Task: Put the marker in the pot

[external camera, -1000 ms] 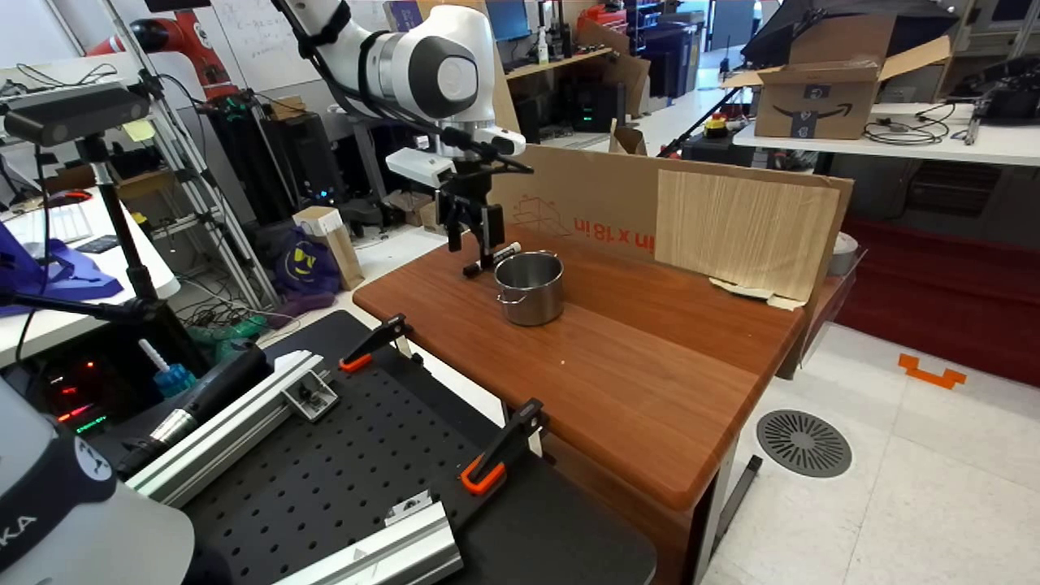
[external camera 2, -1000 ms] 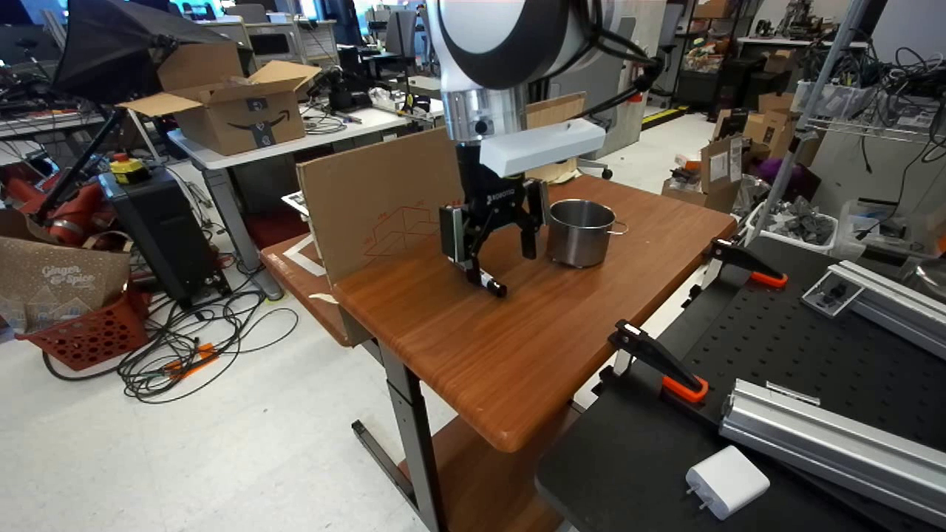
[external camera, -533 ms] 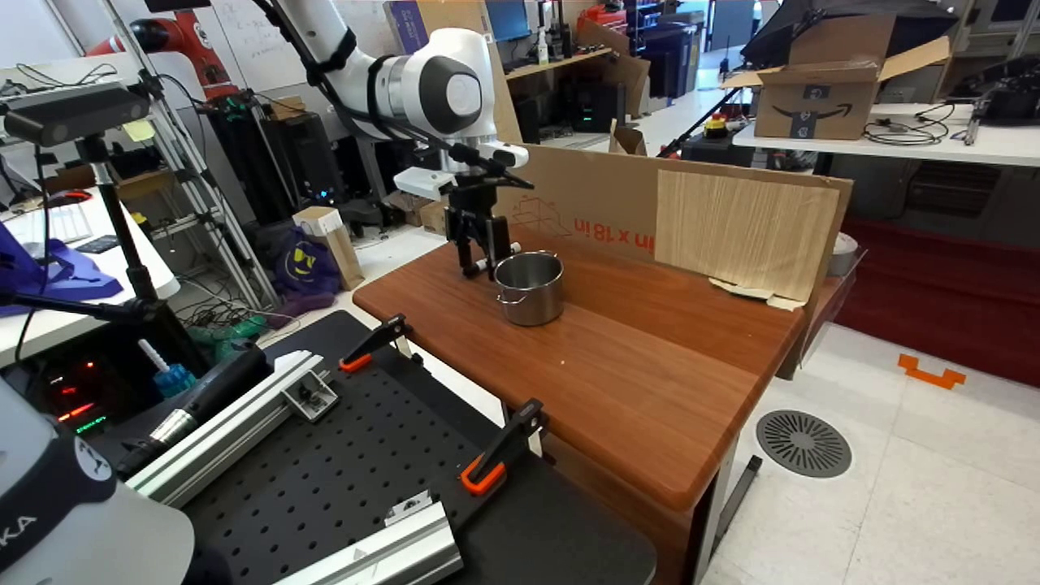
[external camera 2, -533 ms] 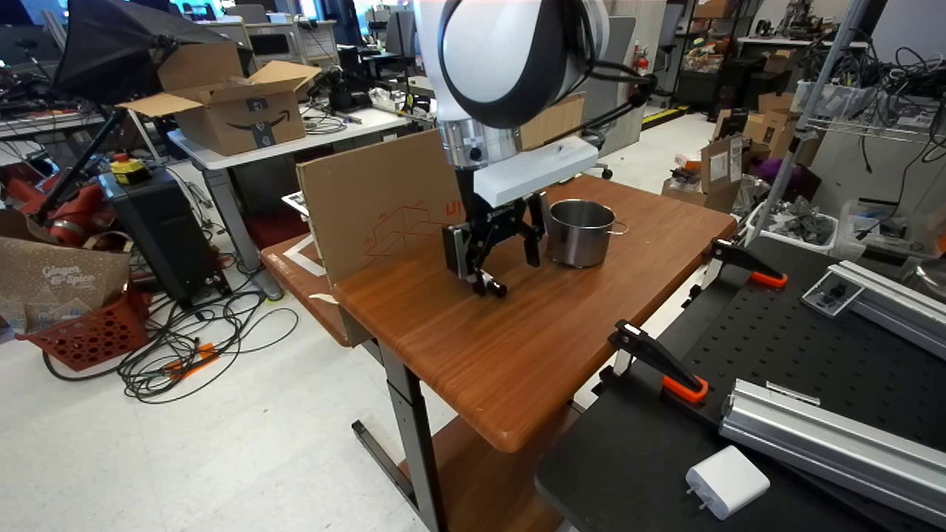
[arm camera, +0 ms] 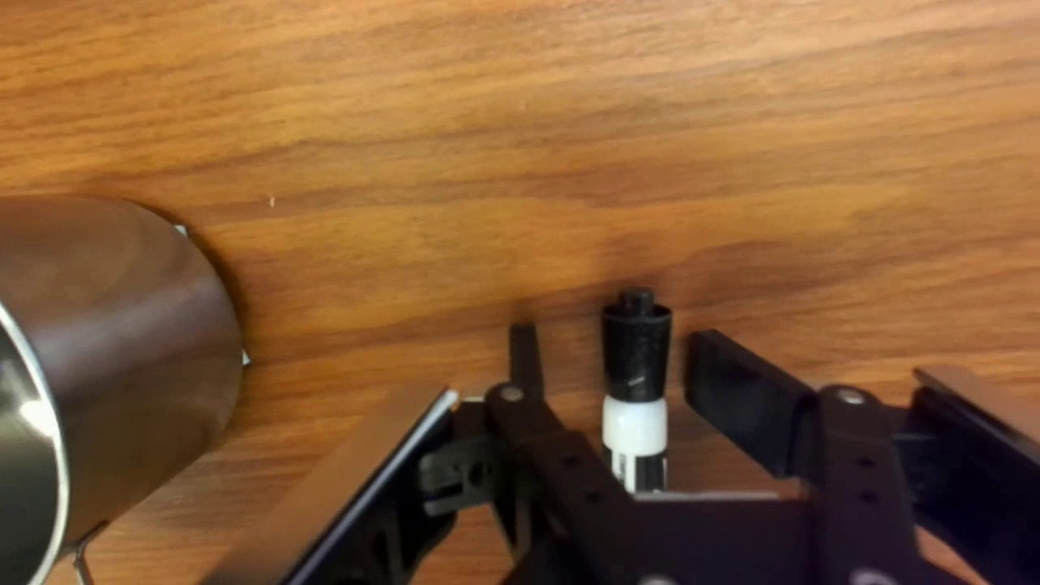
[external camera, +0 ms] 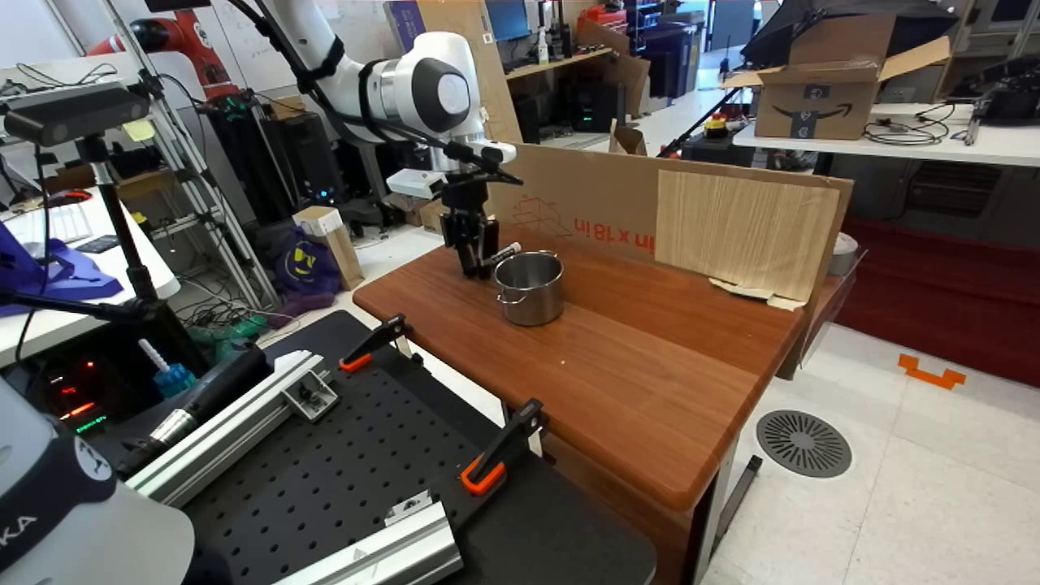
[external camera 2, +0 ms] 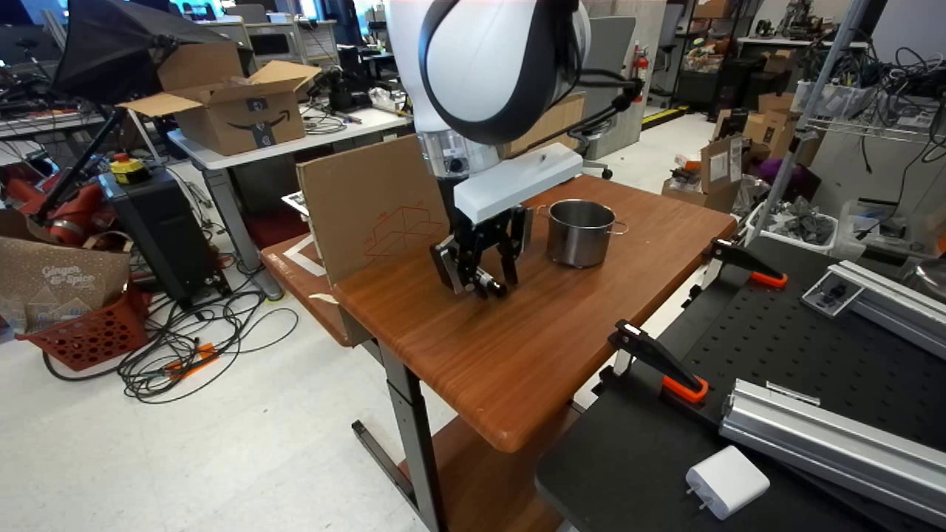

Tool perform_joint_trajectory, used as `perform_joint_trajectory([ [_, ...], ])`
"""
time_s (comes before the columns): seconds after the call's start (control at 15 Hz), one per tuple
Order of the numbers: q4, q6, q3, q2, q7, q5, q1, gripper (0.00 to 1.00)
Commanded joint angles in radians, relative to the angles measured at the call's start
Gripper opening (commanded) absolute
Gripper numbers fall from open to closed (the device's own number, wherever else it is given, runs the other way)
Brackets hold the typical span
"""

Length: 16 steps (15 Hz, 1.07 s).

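The marker [arm camera: 636, 357] lay on its side on the wooden table [external camera: 642, 382], near the pot [external camera: 530, 296] and apart from it. In the wrist view its long axis ran almost straight up and down, across the grain of the wood, black end toward the top, and so passed alongside the pot. Seen in an exterior view, its pale far end aimed at the cardboard sheet [external camera: 585, 191]; the black end faced the opposite long edge of the table. The black cap widened a little toward its end and carried a small stub and a pale scuff; below came a white band, then a dark label with white marks, the rest hidden by the gripper [arm camera: 615, 361].

The fingers [arm camera: 741, 402] stood apart, wider than the marker between them, both clear of the cap. One finger was in the way between marker and pot. The pot stood upright, silver-grey and open-topped, with thin wire handles.

The sheet rose along one side of the table, a wood-grain panel [external camera: 747, 231] against its face. Along the opposite edge two orange-and-black clamps [external camera: 505, 443] sat on a black perforated board [external camera: 325, 479], where a white plug [external camera 2: 728, 482] lay.
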Motion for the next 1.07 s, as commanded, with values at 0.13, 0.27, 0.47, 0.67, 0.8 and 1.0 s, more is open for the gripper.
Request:
perform_joint_trajectory([
  [0.13, 0.034, -0.043, -0.030, 0.022, 0.028, -0.039, 0.018, 0.07],
  [0.27, 0.031, -0.046, -0.026, 0.014, 0.022, -0.035, 0.014, 0.06],
  [0.47, 0.014, -0.047, -0.010, -0.016, -0.004, -0.014, -0.004, 0.06],
  [0.67, -0.010, -0.041, 0.000, -0.062, -0.027, 0.008, -0.030, 0.06],
  [0.8, -0.028, -0.053, 0.012, -0.106, -0.057, 0.034, -0.060, 0.06],
  [1.0, -0.062, -0.049, 0.014, -0.176, -0.078, 0.052, -0.090, 0.06],
])
